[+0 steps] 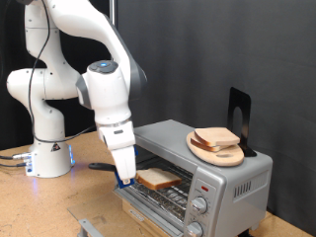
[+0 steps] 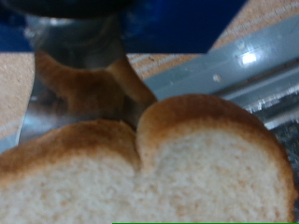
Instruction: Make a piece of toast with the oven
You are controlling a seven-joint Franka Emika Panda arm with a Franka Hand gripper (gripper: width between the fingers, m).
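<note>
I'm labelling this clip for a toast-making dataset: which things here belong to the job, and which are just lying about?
Part of the job:
- piece of toast on the held spatula's blade, over the oven's rack, also filling the wrist view
- oven, door open
- gripper, at the slice's edge

Just lying about:
- wooden plate on the oven top, carrying bread slices
- black stand behind it

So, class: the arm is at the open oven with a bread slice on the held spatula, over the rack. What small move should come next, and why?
Probably a short tilt of the spatula, to let the slice slide onto the rack. The piece of toast lies on the held spatula's blade, over the wire rack in the open front, and the gripper sits low at its edge. The jaws hold the spatula, so keep them closed on it.
</note>
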